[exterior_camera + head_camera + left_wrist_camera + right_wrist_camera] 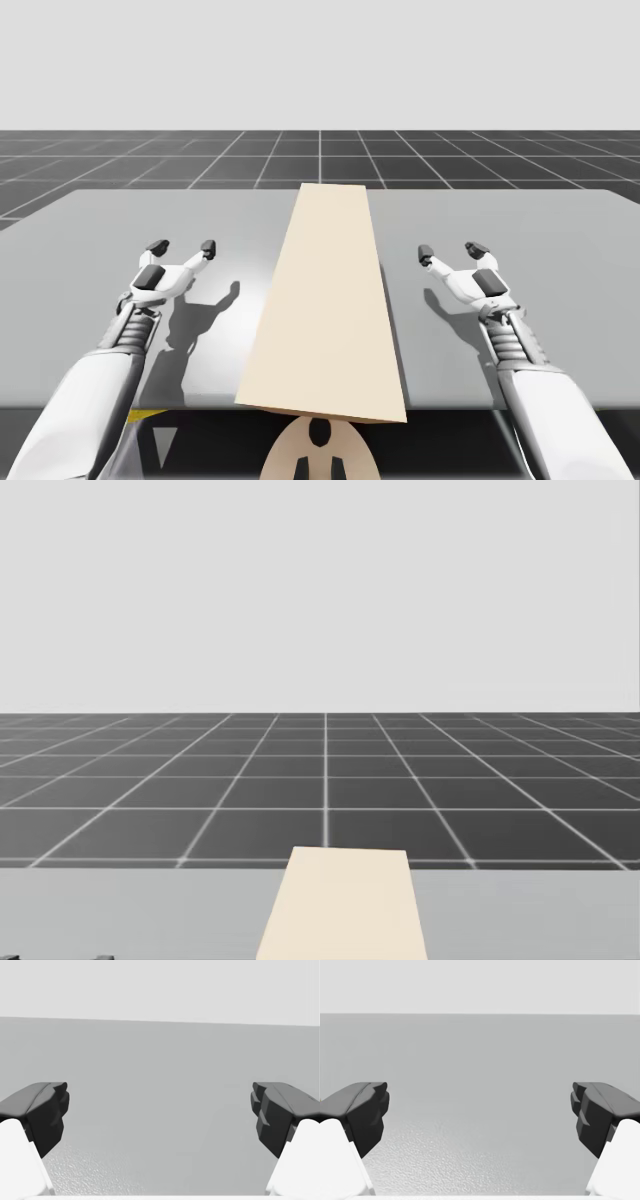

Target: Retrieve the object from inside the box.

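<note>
1. Nearest me, my left claw point(182, 246) hangs over the bench point(560, 240) to the left of the box. Its two fingers point(47, 1110) are spread wide, with nothing but bare bench surface between them.
2. My right claw point(450, 249) mirrors it on the other side, also spread wide and empty. Its wrist view looks along plain grey bench.
3. Between my two arms lies the long, narrow beige box point(325, 300), running from the bench's near edge toward its far edge. Both claws stand apart from it and neither touches it.
4. From above and from my head, the box presents a plain, unbroken beige top face with no opening that I can make out. The object I am to fetch is hidden. I take it to be inside, under that top, but I cannot tell where along the length.
5. By my judgement the task has not yet begun: the box is untouched and apparently closed, and no claw holds anything. I have yet to open the box or lift its top, find the object, close a claw on it and bring it out.
6. Beyond the far edge of the bench there is the dark gridded floor point(325, 780), which has no part in the job.
</note>
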Motion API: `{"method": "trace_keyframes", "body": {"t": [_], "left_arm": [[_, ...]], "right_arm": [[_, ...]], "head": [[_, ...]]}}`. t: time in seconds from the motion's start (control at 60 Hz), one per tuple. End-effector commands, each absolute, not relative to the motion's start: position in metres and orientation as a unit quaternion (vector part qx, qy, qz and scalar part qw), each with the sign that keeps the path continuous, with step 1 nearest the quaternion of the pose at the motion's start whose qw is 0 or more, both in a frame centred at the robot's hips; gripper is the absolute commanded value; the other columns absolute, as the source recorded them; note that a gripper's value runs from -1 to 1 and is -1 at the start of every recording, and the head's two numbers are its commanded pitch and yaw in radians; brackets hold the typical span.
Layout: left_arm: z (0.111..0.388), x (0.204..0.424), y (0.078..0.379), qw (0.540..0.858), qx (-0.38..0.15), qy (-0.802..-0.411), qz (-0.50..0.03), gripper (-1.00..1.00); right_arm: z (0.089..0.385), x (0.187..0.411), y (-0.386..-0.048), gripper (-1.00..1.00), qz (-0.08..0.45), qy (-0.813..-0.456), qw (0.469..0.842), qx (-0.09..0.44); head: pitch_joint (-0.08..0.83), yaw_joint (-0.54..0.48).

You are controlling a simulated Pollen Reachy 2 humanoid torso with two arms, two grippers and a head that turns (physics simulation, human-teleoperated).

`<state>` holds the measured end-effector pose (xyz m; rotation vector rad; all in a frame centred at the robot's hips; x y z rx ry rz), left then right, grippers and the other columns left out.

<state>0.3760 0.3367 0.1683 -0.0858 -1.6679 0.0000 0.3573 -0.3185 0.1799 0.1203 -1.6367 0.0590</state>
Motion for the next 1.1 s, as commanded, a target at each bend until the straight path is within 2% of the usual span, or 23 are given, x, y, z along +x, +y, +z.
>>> {"method": "trace_keyframes", "body": {"t": [0.017, 0.117, 0.217, 0.233, 0.283, 0.333, 0.35, 0.467, 0.533, 0.733, 0.883, 1.1], "left_arm": [[0.168, 0.376, 0.336, 0.673, -0.037, -0.738, -0.003, -1.00], [0.165, 0.378, 0.336, 0.692, -0.045, -0.720, -0.021, -1.00], [0.161, 0.378, 0.332, 0.715, -0.059, -0.694, -0.054, -1.00], [0.160, 0.376, 0.330, 0.716, -0.068, -0.691, -0.070, -1.00], [0.160, 0.371, 0.324, 0.715, -0.102, -0.683, -0.111, -1.00], [0.159, 0.367, 0.319, 0.711, -0.103, -0.682, -0.139, -1.00], [0.158, 0.364, 0.314, 0.708, -0.116, -0.677, -0.166, -1.00], [0.154, 0.354, 0.299, 0.699, -0.131, -0.664, -0.233, -1.00], [0.155, 0.343, 0.285, 0.683, -0.154, -0.658, -0.276, -1.00], [0.159, 0.323, 0.259, 0.656, -0.206, -0.644, -0.336, -1.00], [0.157, 0.312, 0.235, 0.649, -0.220, -0.630, -0.367, -1.00], [0.155, 0.307, 0.222, 0.646, -0.235, -0.617, -0.382, -1.00]], "right_arm": [[0.180, 0.356, -0.317, -1.00, 0.031, -0.723, 0.687, 0.063], [0.178, 0.357, -0.315, -1.00, 0.049, -0.713, 0.694, 0.084], [0.173, 0.358, -0.313, -1.00, 0.086, -0.696, 0.704, 0.116], [0.173, 0.356, -0.311, -1.00, 0.106, -0.696, 0.698, 0.128], [0.175, 0.353, -0.308, -1.00, 0.130, -0.698, 0.689, 0.145], [0.176, 0.349, -0.304, -1.00, 0.154, -0.699, 0.679, 0.163], [0.177, 0.346, -0.301, -1.00, 0.174, -0.699, 0.673, 0.166], [0.177, 0.340, -0.294, -1.00, 0.220, -0.702, 0.655, 0.175], [0.179, 0.334, -0.289, -1.00, 0.251, -0.704, 0.638, 0.182], [0.181, 0.328, -0.284, -1.00, 0.282, -0.710, 0.615, 0.195], [0.184, 0.324, -0.285, -1.00, 0.288, -0.717, 0.603, 0.202], [0.183, 0.322, -0.285, -1.00, 0.290, -0.719, 0.598, 0.201]], "head": [[-0.010, 0.01], [-0.010, 0.01], [-0.012, 0.01], [-0.012, 0.01], [-0.012, 0.01], [-0.012, 0.01], [-0.013, 0.01], [-0.015, 0.01], [-0.016, 0.01], [-0.019, 0.00], [-0.018, 0.00], [-0.020, -0.01]]}}
